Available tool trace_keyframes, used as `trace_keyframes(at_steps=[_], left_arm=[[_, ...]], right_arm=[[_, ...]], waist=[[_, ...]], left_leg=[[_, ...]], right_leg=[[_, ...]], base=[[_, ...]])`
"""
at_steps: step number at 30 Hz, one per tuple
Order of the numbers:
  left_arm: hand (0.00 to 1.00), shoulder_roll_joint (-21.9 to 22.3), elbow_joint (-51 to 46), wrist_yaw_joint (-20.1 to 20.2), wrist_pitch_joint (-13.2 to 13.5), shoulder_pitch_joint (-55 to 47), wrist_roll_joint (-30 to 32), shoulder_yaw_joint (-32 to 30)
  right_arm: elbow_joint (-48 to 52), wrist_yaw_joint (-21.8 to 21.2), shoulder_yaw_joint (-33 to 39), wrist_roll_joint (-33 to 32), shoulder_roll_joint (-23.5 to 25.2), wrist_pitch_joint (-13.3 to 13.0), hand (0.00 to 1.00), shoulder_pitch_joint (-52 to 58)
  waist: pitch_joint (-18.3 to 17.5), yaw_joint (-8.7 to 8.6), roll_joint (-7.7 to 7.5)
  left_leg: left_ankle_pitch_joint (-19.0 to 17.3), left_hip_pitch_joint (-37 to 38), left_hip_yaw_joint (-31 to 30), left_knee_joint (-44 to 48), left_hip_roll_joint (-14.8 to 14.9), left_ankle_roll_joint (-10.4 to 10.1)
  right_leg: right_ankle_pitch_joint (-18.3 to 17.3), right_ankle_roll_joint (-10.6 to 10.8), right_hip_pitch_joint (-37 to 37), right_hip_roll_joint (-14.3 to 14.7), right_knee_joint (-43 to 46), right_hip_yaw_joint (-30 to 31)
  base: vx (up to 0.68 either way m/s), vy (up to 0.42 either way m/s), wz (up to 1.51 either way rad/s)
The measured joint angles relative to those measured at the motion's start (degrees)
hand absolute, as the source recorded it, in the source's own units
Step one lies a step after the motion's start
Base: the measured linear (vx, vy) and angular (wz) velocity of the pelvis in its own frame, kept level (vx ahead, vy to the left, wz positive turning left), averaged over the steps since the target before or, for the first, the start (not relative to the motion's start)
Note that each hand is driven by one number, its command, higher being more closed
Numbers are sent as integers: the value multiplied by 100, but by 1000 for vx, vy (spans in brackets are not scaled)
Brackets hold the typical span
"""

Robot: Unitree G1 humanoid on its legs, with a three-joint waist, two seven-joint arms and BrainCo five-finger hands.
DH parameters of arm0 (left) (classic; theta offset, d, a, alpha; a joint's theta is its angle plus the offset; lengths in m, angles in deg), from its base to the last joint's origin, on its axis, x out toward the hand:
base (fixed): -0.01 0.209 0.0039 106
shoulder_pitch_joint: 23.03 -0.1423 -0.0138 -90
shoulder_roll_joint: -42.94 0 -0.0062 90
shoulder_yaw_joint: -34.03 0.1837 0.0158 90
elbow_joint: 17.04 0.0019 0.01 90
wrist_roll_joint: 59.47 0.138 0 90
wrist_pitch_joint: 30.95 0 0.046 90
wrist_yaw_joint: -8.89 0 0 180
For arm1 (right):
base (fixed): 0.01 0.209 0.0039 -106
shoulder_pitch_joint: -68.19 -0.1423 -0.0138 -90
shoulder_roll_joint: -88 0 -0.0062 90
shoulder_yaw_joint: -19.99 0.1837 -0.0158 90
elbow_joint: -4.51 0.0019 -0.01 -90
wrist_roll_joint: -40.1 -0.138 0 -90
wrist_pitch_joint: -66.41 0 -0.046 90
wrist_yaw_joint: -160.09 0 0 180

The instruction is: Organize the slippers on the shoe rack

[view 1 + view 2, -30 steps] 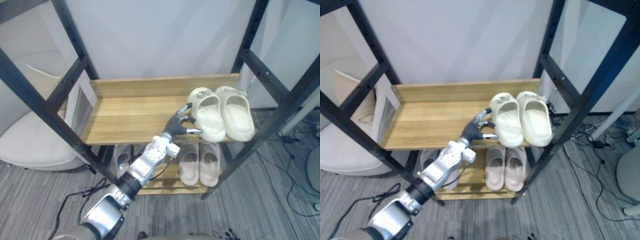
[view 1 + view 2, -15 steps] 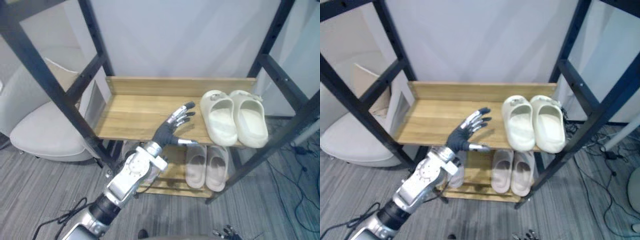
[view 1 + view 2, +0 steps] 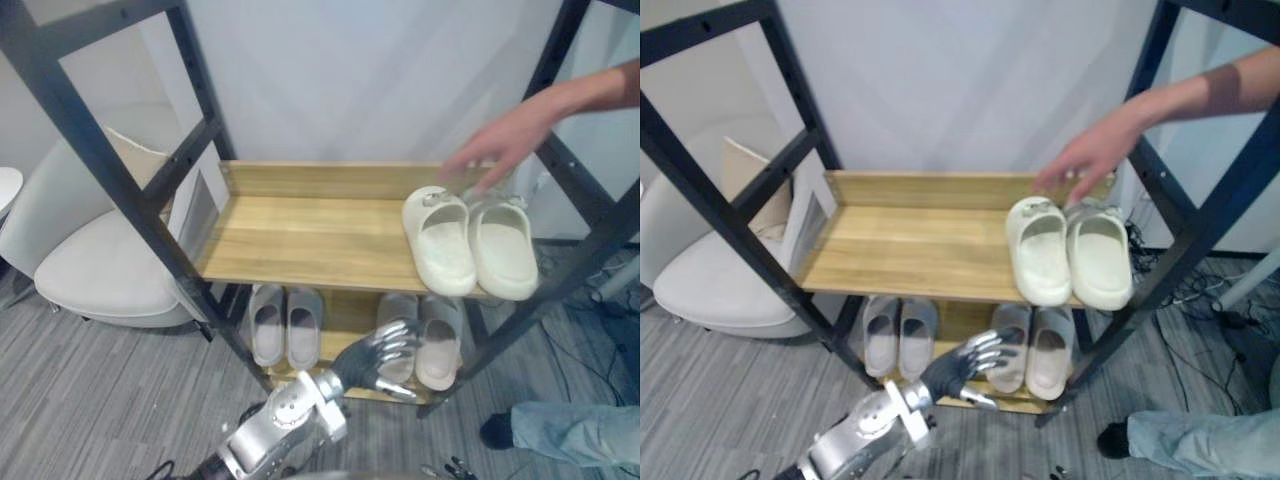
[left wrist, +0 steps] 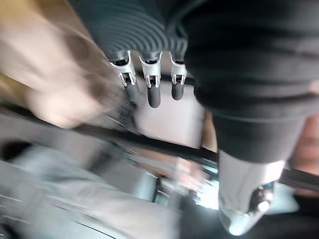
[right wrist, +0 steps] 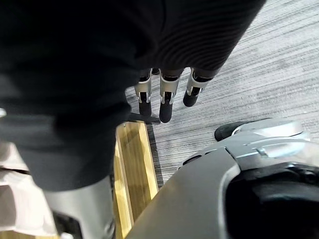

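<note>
A pair of cream slippers (image 3: 468, 245) lies side by side at the right end of the rack's upper wooden shelf (image 3: 300, 232). A person's hand (image 3: 498, 140) reaches in from the right, over the slippers' far ends. On the lower shelf stand a grey pair (image 3: 285, 326) and a beige pair (image 3: 420, 338). My left hand (image 3: 375, 356) hovers low in front of the lower shelf, near the beige pair, open and holding nothing; its fingers (image 4: 148, 85) show straight in the left wrist view. My right hand (image 5: 164, 94) hangs open over the grey floor beside the rack's bottom board.
Black metal posts and slanted braces (image 3: 120, 175) frame the rack on both sides. A white chair (image 3: 90, 262) stands to the left. A person's leg and dark shoe (image 3: 545, 432) are on the floor at the lower right. The upper shelf's left half is bare wood.
My left hand has dropped from the upper shelf beside the cream slippers to the lower shelf's height. A person's arm has come in from the right. The camera has shifted.
</note>
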Motion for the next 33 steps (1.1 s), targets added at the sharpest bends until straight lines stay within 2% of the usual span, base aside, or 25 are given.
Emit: trace_keyframes(at_steps=[8, 15, 21, 33], left_arm=[[0, 387, 2506, -583, -91, -49, 875, -1454], [0, 462, 3636, -814, -110, -54, 1335, -2044], [0, 618, 4097, -1016, -120, -169, 1724, -2316], [0, 800, 4449, -1127, -120, -197, 1838, -2631]], right_arm=[[-175, 141, 29, -31, 146, 2, 0, -79], [-272, 179, 33, -38, 197, -1, 0, -102], [-401, 193, 54, -33, 192, 4, 0, -151], [-447, 194, 160, -22, 203, 3, 0, -176]], waist=[[-49, 69, -157], [-75, 70, -257], [-67, 79, -236], [-46, 106, -212]], left_leg=[[-4, -3, 124, 0, 22, -5], [-7, 4, 138, 0, 19, -8], [-14, 50, 188, -2, 37, -18], [-49, 21, 244, -4, 36, -35]], right_leg=[[3, -1, -95, 18, 15, 140], [11, -7, -92, 17, 13, 146], [15, -13, -74, 28, 15, 192], [31, -7, -101, 40, -67, 262]], base=[[-20, 2, -8], [2, 0, -1], [-15, 1, -3], [0, 1, -3]])
